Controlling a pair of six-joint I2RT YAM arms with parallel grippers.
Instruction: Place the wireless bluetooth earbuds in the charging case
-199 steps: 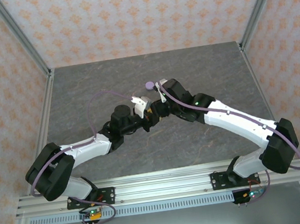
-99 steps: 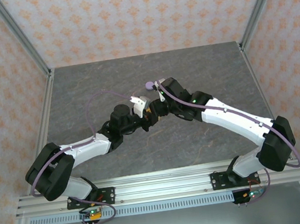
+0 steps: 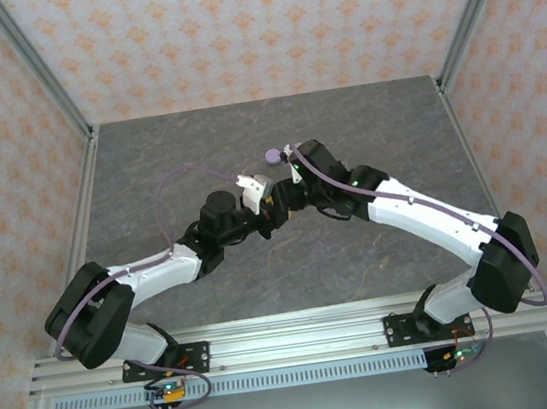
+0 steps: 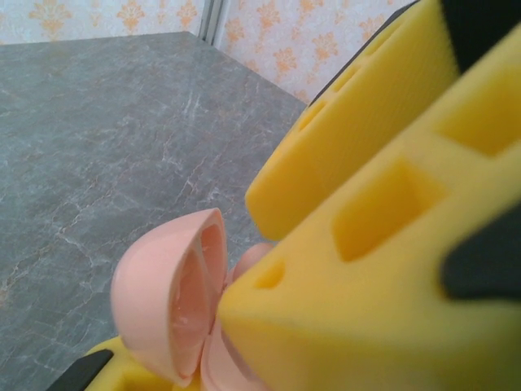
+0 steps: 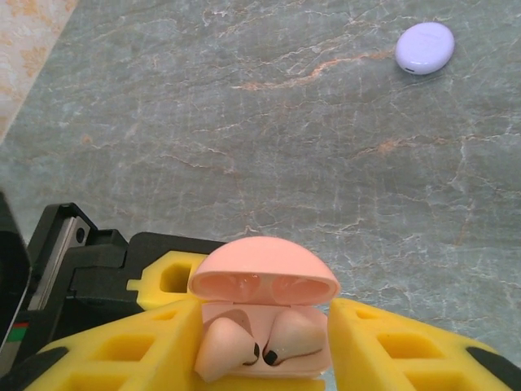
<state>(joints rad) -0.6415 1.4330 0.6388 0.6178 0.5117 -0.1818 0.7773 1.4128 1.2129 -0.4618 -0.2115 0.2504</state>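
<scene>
The pink charging case (image 5: 264,281) is held lid-open above the counter (image 5: 244,122), with two pink earbuds (image 5: 224,342) seated in its wells. The right claw (image 5: 264,358) is part open over the case. The left claw (image 3: 270,211) is closed on its base. A lilac case (image 5: 424,47) lies shut on the counter, well apart.

The right gripper (image 3: 281,203) has barely moved, its arm's elbow (image 3: 503,265) swinging inward.

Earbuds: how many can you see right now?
2. A pink earbud and a second lie side by side in the open pink case, between the right fingers. Others may be hidden inside the shut lilac case beyond.
</scene>
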